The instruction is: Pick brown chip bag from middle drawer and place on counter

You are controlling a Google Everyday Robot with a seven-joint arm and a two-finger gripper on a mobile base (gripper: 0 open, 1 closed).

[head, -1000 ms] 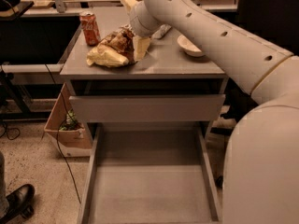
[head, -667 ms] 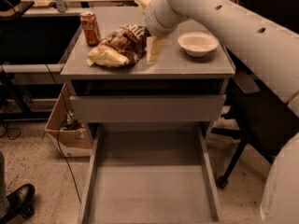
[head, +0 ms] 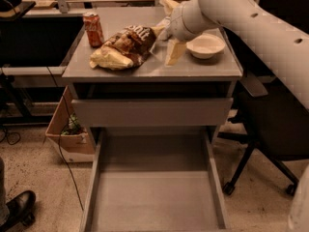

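The brown chip bag [head: 124, 46] lies on its side on the counter [head: 154, 69], left of the middle, with white lettering facing up. My gripper [head: 170, 30] is over the counter just right of the bag's right end, apart from it. It is open and holds nothing: one cream finger [head: 175, 52] points down at the counter and the other [head: 167, 6] is farther back. The middle drawer [head: 154, 197] is pulled out below, and its grey floor is bare.
A red soda can [head: 93, 29] stands at the counter's back left. A white bowl [head: 205, 45] sits at the right, just past my gripper. A drawer with a plain grey front [head: 152, 111] is under the counter. A cardboard box [head: 70, 134] is on the floor at the left, and an office chair [head: 270, 144] is at the right.
My gripper and arm have moved right, away from the chip bag. The white bowl is now uncovered. The bag stays on the counter.
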